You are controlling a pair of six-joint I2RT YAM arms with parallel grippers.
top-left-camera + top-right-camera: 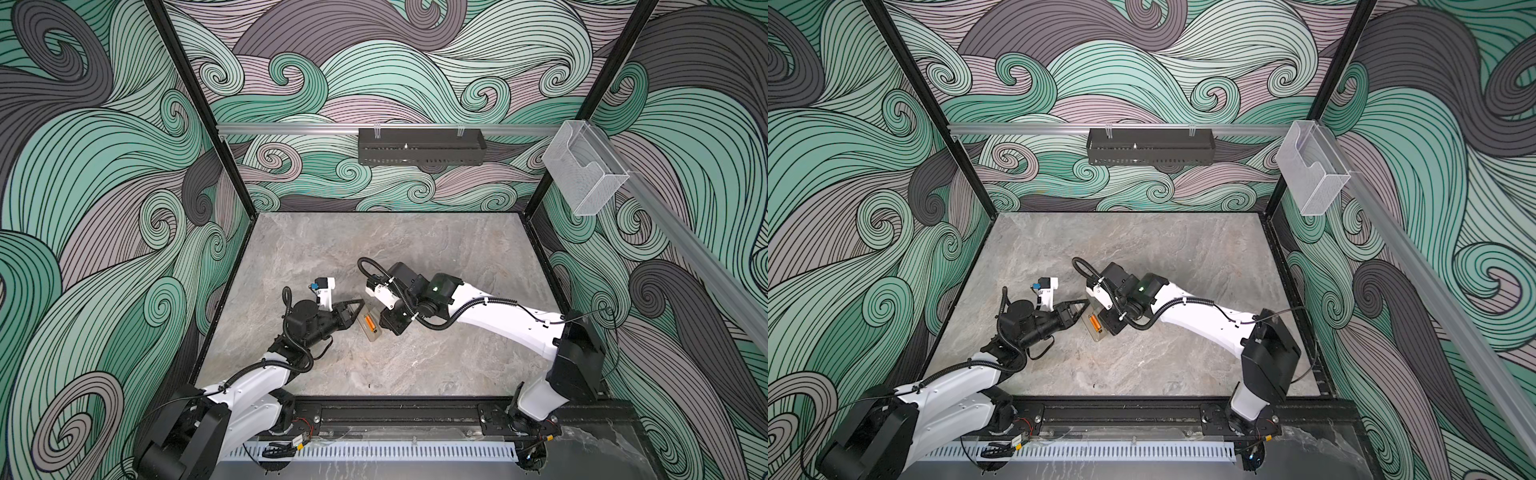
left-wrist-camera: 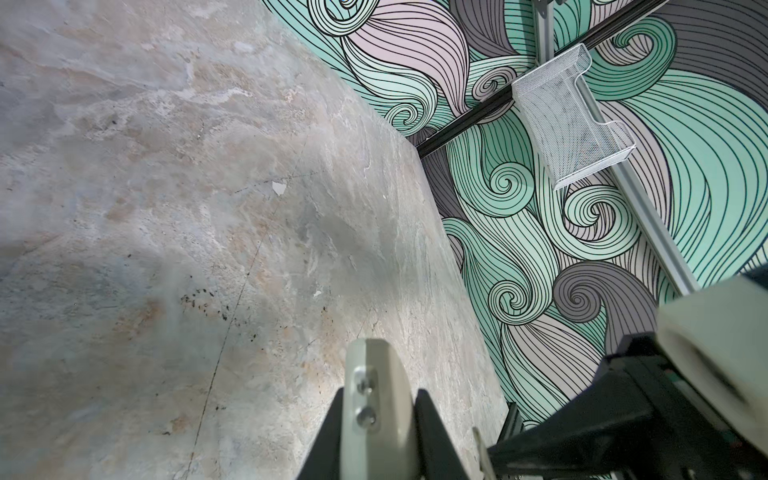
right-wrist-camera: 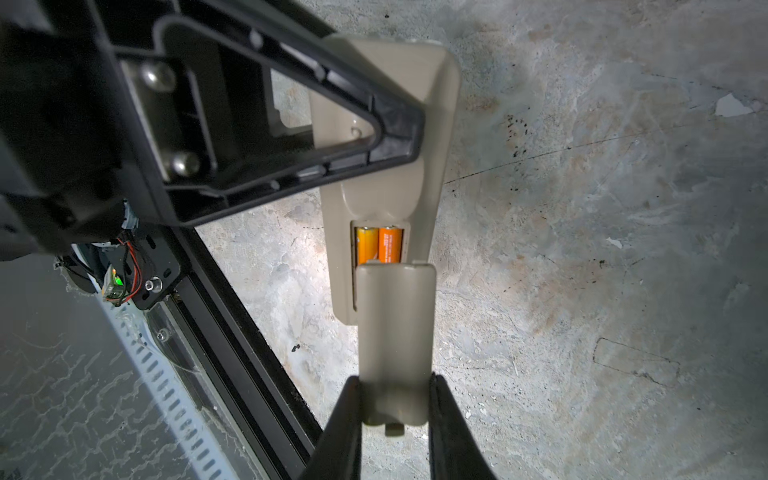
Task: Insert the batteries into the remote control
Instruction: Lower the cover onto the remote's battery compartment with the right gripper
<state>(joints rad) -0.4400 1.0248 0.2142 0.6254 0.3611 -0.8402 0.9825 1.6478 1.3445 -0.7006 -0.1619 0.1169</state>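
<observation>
The pale remote control (image 1: 371, 332) (image 3: 436, 104) is held back up above the middle of the table, with its compartment uncovered. Two orange batteries (image 3: 388, 245) (image 1: 369, 322) sit side by side in it. My left gripper (image 1: 355, 307) (image 2: 379, 392) comes in from the left, turned on its side. It is shut on the remote's far end, one finger (image 3: 395, 137) across the remote's back. My right gripper (image 3: 394, 380) (image 1: 384, 326) is shut on the beige battery cover (image 3: 395, 324). The cover's front edge rests at the compartment's end and hides the lower part of the batteries.
The grey marble table (image 1: 415, 249) is walled on three sides. A black rail (image 1: 395, 411) and a slotted white strip run along its front edge. A black tray (image 1: 419, 151) hangs on the back rail, and a white mesh holder (image 1: 584, 178) (image 2: 569, 124) on the right rail.
</observation>
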